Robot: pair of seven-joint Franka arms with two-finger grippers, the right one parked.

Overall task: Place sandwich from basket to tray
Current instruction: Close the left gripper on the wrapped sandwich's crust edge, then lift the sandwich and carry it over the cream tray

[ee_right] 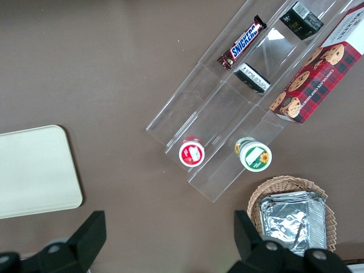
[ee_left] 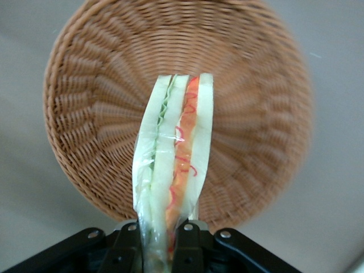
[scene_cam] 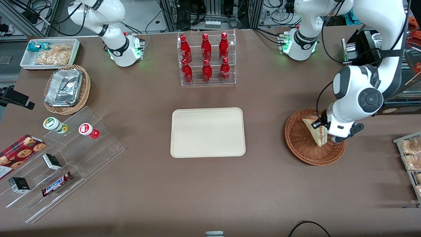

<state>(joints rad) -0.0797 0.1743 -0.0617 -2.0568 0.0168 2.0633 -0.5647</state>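
Sandwich [ee_left: 173,165], judged light, soft and slick in its wrap, sits clamped at one end in my gripper [ee_left: 165,242] above the basket [ee_left: 91,96].

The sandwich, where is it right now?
The sandwich is clamped in the working arm's pincer, over the reddish wicker basket, toward the working arm's end of the table from the cream tray.

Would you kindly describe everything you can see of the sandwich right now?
The sandwich is a triangular wedge of pale bread sealed in clear wrap, its filling edge showing green lettuce beside red-orange layers. It stands on edge, pinched at one end by the left arm's claw, which is shut on it. It hangs over the reddish-brown wicker basket, toward the working arm's end of the table.
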